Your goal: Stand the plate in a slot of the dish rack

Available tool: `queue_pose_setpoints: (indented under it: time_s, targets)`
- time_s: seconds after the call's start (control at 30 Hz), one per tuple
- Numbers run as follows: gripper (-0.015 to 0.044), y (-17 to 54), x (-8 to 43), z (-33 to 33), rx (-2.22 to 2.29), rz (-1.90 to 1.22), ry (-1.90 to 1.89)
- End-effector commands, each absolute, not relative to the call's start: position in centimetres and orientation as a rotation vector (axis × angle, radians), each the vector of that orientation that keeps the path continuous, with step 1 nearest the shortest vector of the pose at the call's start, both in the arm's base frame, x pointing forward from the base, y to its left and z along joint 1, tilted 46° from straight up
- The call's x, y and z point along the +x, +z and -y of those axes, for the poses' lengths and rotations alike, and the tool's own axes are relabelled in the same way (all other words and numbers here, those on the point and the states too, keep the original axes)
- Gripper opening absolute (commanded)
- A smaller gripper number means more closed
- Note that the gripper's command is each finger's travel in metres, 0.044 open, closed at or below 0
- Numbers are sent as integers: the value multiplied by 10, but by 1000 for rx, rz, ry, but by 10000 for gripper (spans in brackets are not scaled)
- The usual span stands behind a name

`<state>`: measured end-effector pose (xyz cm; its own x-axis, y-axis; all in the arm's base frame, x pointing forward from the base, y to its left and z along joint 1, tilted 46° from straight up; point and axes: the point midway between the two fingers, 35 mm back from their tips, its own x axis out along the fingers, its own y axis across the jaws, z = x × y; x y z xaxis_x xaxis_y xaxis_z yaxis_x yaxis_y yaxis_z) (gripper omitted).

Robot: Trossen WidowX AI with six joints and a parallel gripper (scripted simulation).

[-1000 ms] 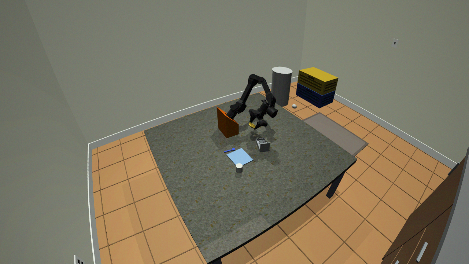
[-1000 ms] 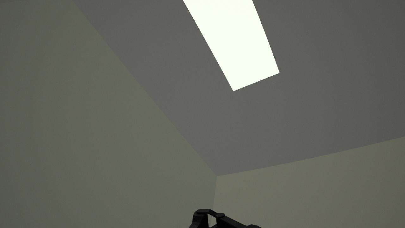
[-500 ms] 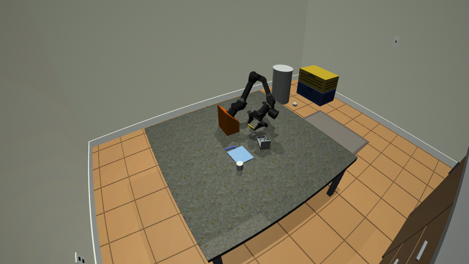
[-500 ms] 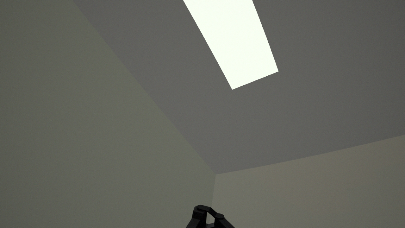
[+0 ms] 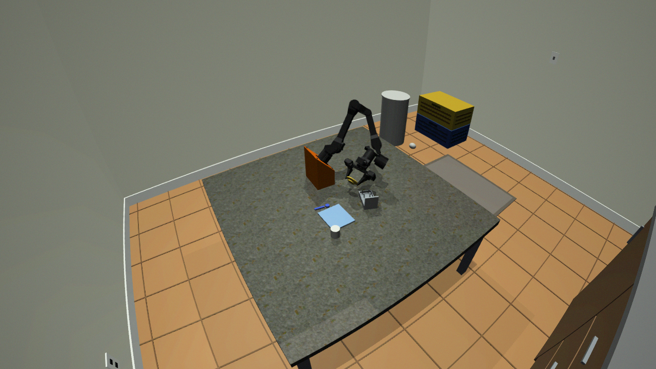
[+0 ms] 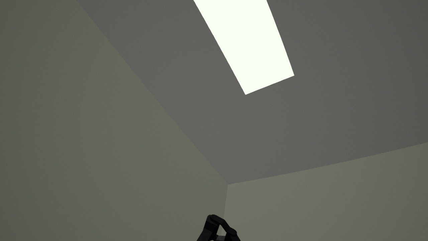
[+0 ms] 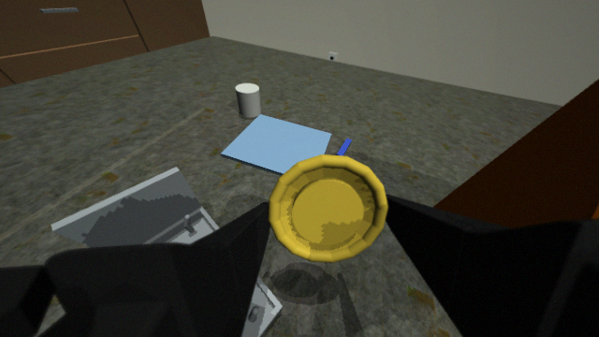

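Observation:
My gripper (image 5: 352,180) (image 7: 325,205) is shut on the yellow plate (image 5: 351,180) (image 7: 328,211), with one finger at each side of its rim. The plate is held in the air above the table and is tilted steeply in the top view; its hollow side faces the wrist camera. The grey dish rack (image 5: 371,203) (image 7: 173,206) stands on the table below and beside the plate. My left finger hides part of the rack in the wrist view. The exterior view shows only upper parts of the arm, not the gripper or plate.
A tall orange block (image 5: 319,173) (image 7: 529,173) stands beside the arm's base. A light blue square (image 5: 336,215) (image 7: 281,142) lies beyond the rack, with a blue utensil (image 5: 321,207) (image 7: 344,147) and a grey-white cylinder (image 5: 335,232) (image 7: 249,102) near it.

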<state>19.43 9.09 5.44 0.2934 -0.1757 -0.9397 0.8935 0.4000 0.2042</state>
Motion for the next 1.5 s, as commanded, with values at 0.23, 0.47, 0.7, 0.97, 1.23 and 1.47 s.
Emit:
queue_pose_setpoints:
  time_s: [0.23, 0.47, 0.7, 0.97, 1.23, 1.47]
  targets:
    - [0, 56, 202, -102, 814, -822, -719]
    - [0, 60, 203, -111, 790, -699, -626]
    - [0, 66, 203, -122, 782, -578, -529]
    - [0, 75, 198, -134, 792, -443, -413]
    - [0, 87, 190, -144, 820, -312, -296]
    - [0, 91, 186, -147, 832, -273, -259]
